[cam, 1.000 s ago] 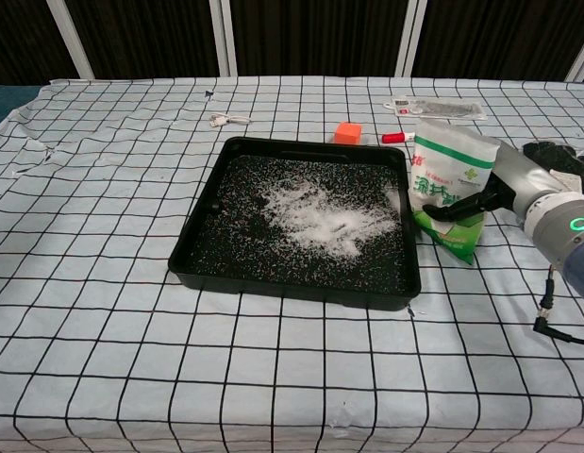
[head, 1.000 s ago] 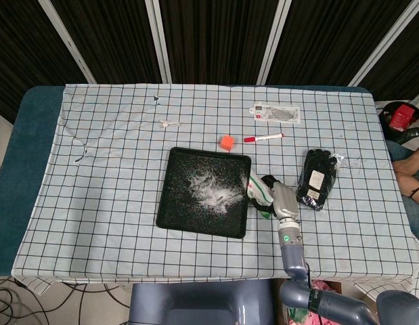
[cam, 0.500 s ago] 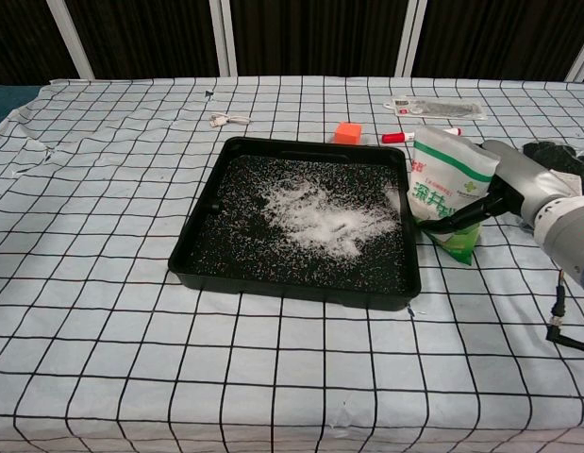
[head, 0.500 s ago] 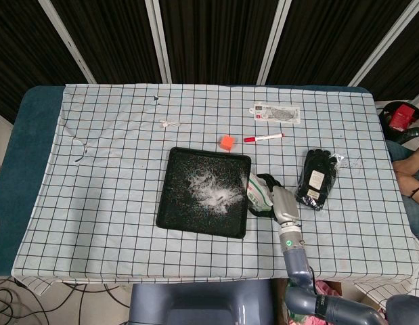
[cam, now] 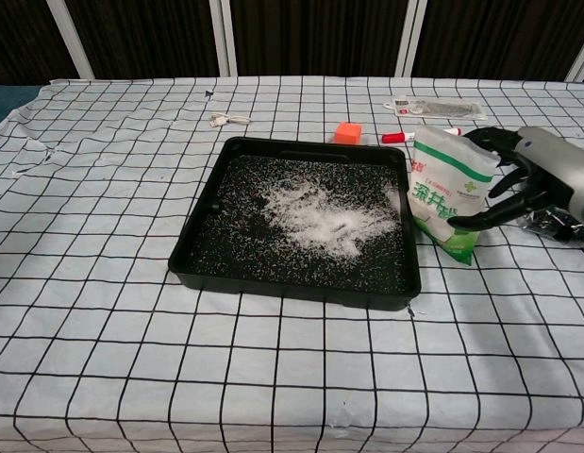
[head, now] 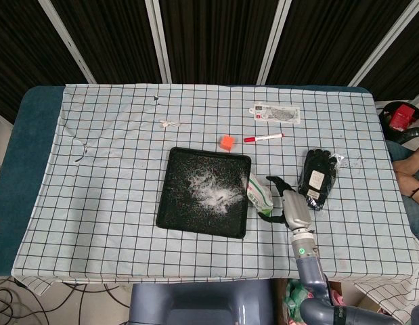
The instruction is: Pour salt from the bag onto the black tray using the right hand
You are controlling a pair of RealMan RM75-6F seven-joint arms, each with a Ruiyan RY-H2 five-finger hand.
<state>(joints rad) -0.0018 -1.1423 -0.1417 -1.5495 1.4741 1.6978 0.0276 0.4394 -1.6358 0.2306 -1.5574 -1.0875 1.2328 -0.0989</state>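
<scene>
Standing where: your white-and-green plastic salt bag (cam: pixel 445 192) sits upright just off the right edge of the shallow black rectangular tray (cam: pixel 199 231), leaning slightly toward it, near the middle of the checked-cloth counter (cam: pixel 103 311).
Right hand: your right hand (cam: pixel 518 179) is just right of the bag with its dark fingers (cam: pixel 482 219) spread apart and holding nothing; from the chest view you cannot tell whether a fingertip touches the bag's side.
Direction: the bag lies to the left of your hand, between it and the tray, so any re-grip means reaching left.
Long axis: the bag's long axis runs roughly vertical, top edge up and tilted toward the tray.
Tray state: a white salt heap (cam: pixel 320 217) and scattered grains already cover the tray floor, so you may judge the pour largely done.
Left hand: not in view in either camera.
Nearby: black gloves in a clear packet (head: pixel 317 177) lie just beyond your hand toward the counter's right edge.
</scene>
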